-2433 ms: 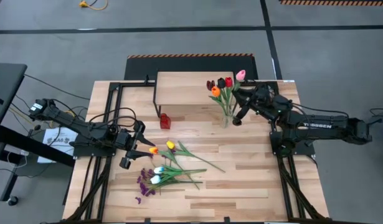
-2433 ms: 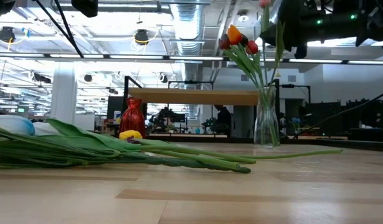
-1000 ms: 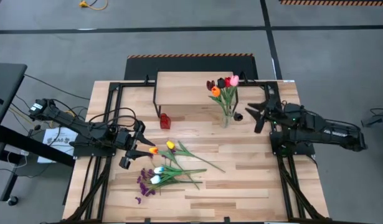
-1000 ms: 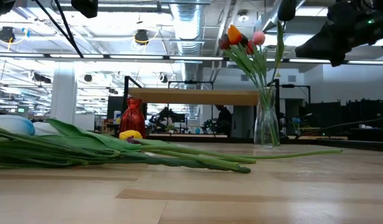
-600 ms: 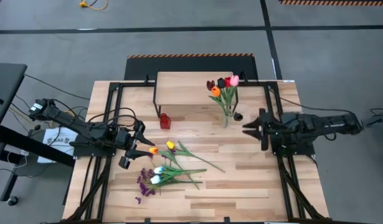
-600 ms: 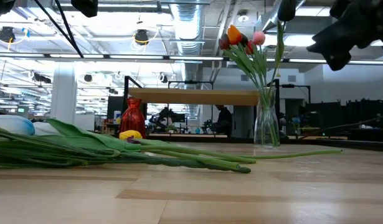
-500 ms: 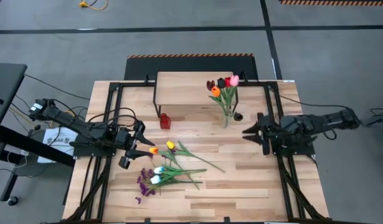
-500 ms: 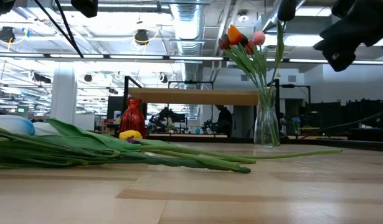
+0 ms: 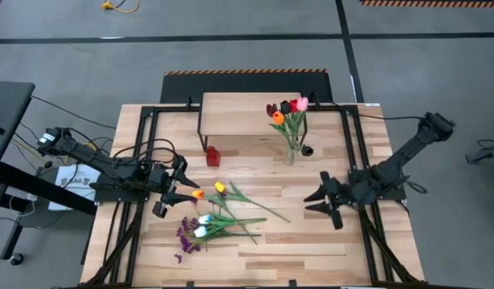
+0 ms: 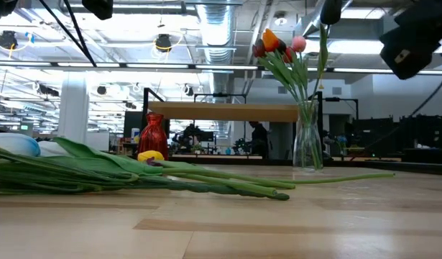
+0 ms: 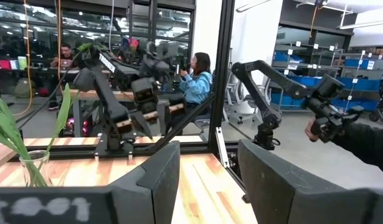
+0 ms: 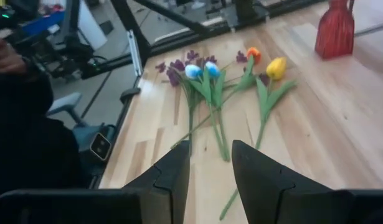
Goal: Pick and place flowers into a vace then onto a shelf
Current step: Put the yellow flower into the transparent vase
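High view: I see the whole wooden table [image 9: 311,241] from above, both arms, the shelf [image 9: 247,112] at the far edge, and a clear glass vase [image 9: 292,152] standing on the tabletop just in front of the shelf, not on it.
Flowers in vase: red, dark maroon, orange and pink tulips [image 9: 287,108] stand in it, heads leaning over the shelf's plank.
Flowers on table: the loose flowers [image 9: 218,213] lie flat near the left side, orange and yellow heads nearest the left gripper, white tulips and purple sprigs nearer the front edge.
Red vase: a small red vase [image 9: 213,156] stands by the shelf's left leg.
Low view: only here do I see the clear vase upright with the shelf plank behind it [image 10: 231,111], and the loose stems [image 10: 134,176] lying along the table.
Right wrist view: it gives me the loose flowers [image 12: 219,87] close up, heads fanned towards the red vase [image 12: 335,28].
Left wrist view: it shows me people seated in the room beyond the table and the clear vase [image 11: 32,171] at the edge.
Left gripper: the left gripper [image 9: 182,191] sits low beside the orange and yellow heads, fingers parted a little, pinching nothing I can see.
Right gripper: the right gripper [image 9: 315,201] hovers over bare table right of the loose flowers, well apart from the clear vase, fingers spread with an empty gap between them.
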Available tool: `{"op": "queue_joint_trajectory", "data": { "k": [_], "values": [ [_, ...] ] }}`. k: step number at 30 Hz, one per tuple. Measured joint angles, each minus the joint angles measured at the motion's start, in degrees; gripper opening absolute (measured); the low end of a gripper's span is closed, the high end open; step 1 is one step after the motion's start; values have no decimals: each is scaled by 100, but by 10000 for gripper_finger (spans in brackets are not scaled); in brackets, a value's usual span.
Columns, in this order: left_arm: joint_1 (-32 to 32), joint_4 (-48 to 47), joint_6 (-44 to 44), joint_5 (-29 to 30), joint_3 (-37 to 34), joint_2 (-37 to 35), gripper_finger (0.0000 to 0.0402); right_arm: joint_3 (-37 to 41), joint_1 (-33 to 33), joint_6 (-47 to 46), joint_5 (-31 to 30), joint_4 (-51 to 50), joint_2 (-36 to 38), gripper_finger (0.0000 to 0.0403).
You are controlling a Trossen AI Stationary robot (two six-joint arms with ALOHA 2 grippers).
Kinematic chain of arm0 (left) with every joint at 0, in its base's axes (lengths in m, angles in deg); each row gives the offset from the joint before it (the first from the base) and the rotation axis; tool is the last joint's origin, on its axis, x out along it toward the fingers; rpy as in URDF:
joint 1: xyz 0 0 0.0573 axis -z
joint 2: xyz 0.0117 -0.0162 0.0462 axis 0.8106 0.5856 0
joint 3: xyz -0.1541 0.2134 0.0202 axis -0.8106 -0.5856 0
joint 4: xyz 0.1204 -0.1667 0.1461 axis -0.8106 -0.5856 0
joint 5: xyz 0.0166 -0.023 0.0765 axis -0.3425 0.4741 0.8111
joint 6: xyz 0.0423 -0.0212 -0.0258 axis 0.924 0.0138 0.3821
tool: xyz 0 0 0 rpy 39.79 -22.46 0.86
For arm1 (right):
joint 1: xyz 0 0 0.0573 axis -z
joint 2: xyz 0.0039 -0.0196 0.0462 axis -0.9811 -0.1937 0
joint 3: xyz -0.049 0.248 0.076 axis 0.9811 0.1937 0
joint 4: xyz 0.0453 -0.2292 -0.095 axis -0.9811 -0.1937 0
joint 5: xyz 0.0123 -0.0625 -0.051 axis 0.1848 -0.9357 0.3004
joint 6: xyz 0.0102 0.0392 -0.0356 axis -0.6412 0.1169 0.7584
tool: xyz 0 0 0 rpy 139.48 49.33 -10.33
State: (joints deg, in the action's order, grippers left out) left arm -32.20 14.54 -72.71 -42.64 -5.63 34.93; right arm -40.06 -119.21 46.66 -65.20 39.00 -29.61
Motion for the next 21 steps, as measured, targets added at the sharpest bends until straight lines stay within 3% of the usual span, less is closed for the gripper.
{"op": "queue_joint_trajectory", "data": {
  "k": [7,12,21],
  "values": [
    [103,58,-9,-16,0,0,152,0,-562,-407,-1043,1218,-1533,113],
    [299,81,-9,-14,0,0,152,-77,-609,-430,-1393,2204,-2662,113],
    [538,76,-2,1,0,0,152,-1242,-398,-373,-1880,2346,-4458,113]
  ]
}}
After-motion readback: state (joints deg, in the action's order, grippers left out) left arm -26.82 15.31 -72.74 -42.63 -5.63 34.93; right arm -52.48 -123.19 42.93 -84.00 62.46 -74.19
